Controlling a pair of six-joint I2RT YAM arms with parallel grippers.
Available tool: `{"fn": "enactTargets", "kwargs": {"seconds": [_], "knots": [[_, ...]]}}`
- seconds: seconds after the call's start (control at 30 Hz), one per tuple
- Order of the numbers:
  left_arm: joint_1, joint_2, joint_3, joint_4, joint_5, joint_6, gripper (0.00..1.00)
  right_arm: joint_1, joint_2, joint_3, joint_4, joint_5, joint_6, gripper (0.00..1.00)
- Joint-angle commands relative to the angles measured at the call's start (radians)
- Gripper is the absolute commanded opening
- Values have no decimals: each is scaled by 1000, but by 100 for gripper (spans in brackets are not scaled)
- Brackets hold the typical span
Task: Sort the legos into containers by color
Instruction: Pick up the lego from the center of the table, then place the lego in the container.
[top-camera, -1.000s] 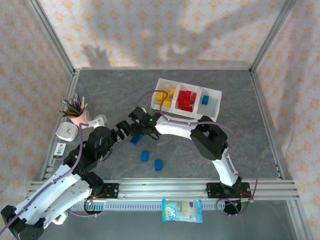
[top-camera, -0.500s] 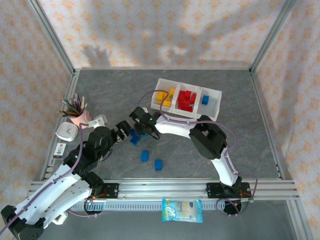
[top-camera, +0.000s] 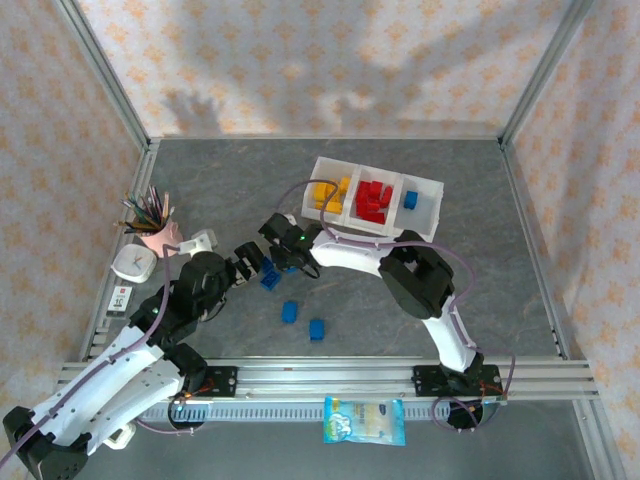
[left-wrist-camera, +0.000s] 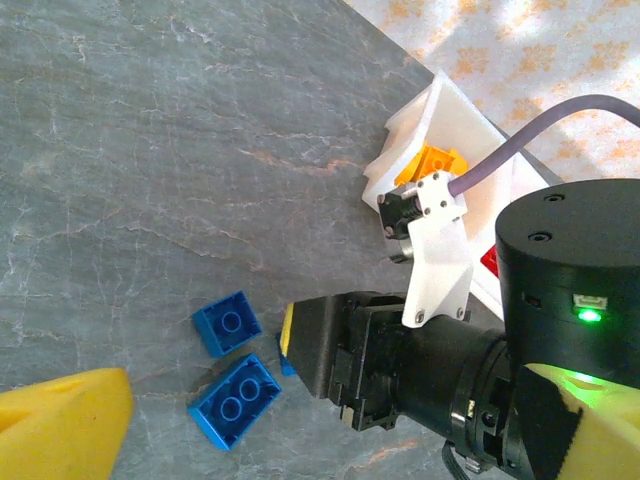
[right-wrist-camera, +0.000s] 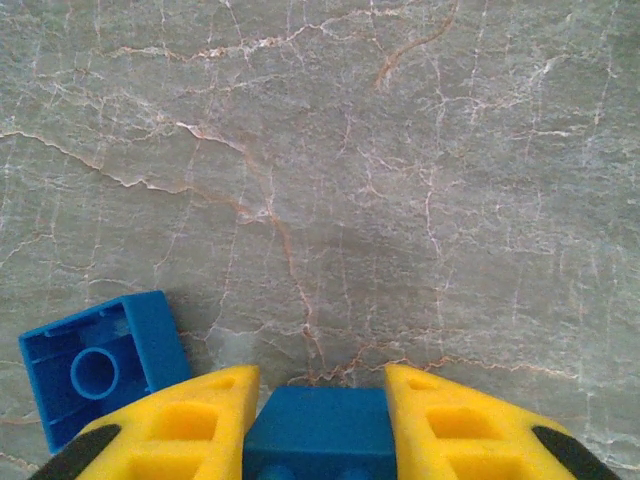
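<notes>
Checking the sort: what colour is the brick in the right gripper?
Blue; the small plastic brick shows best in the right wrist view.

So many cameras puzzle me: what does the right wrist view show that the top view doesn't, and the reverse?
Right wrist: the right pincer shut on a blue brick, beside an overturned brick, hollow underside up. Top: the white tray holding sorted bricks, a pencil cup, two more loose blue bricks. Both: the grey table and blue bricks at that pincer.
</notes>
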Motion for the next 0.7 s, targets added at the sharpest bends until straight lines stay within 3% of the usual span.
{"fn": "enactTargets", "kwargs": {"seconds": [0.0,0.3,0.67], "knots": [[11,1,11,20,15,10,99,-13,-59,-17,-21,5,18,27],[11,47,40,98,92,48,99,-72,-243,-98,-37,43,63,26],[-7,240,86,306,233,109,99,-246,-504,-296,-76,123,102,26]]}}
